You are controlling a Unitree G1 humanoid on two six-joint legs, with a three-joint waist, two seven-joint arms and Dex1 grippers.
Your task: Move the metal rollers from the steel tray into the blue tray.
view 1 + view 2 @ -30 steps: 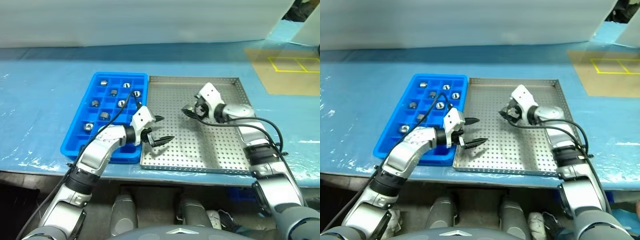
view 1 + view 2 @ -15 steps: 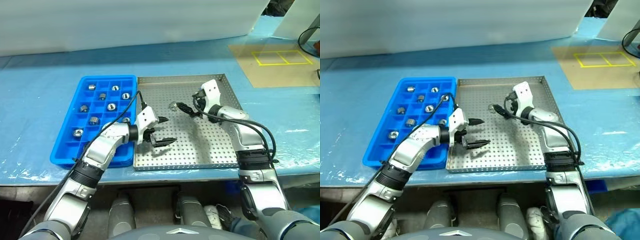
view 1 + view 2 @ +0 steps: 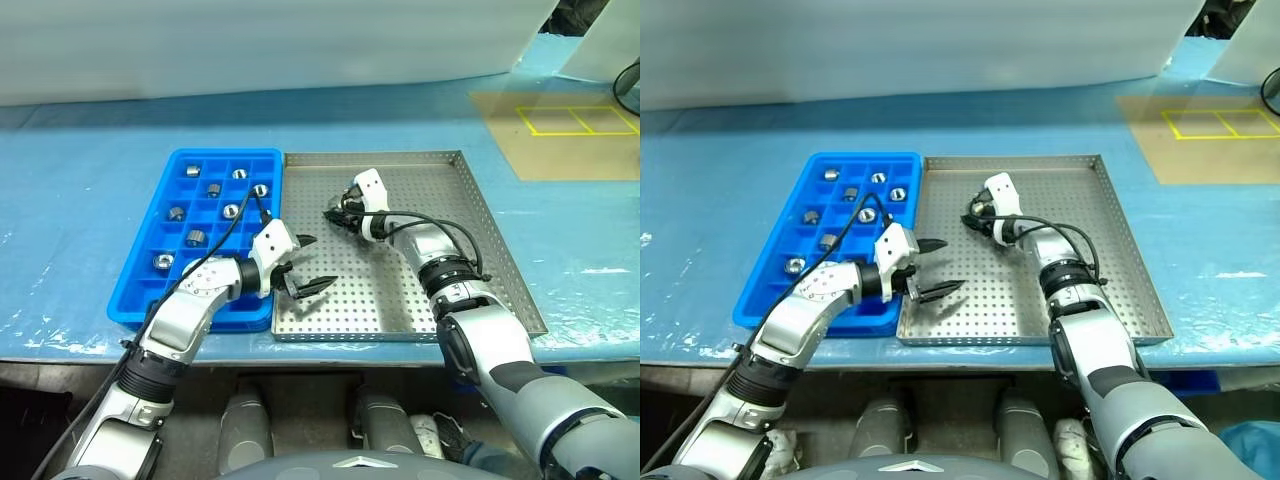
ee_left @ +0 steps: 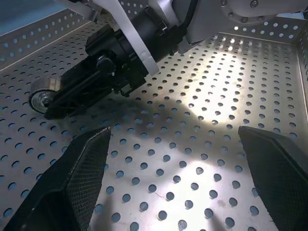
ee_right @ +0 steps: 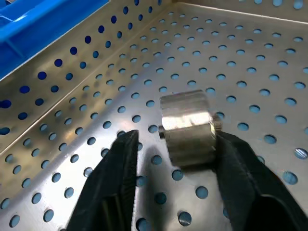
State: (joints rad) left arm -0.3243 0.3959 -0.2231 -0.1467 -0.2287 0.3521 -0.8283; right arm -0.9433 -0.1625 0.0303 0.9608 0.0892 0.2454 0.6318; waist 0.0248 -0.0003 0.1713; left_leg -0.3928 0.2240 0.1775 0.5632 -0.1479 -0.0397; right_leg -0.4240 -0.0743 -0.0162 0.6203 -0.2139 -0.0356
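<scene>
While the left tool [image 3: 310, 264] gapes, a roller [image 5: 187, 127] sits between right tool [image 5: 178, 154] fingers.

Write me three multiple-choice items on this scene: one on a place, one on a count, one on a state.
1. Where is the roller that is in the steel tray?
A. between the right gripper's fingers
B. beneath the left gripper
C. at the tray's corner nearest the robot's right

2. How many rollers show in the blue tray?
A. two
B. eight
C. fifteen

3. What state is the left gripper in?
A. shut on a roller
B. shut and empty
C. open and empty

Answers:
1. A: the right wrist view has the roller on the perforated base between the two black fingers.
2. B: eight silver cylinders sit in separate compartments.
3. C: the left gripper's fingers stand wide apart over the steel tray with nothing between them.
</scene>
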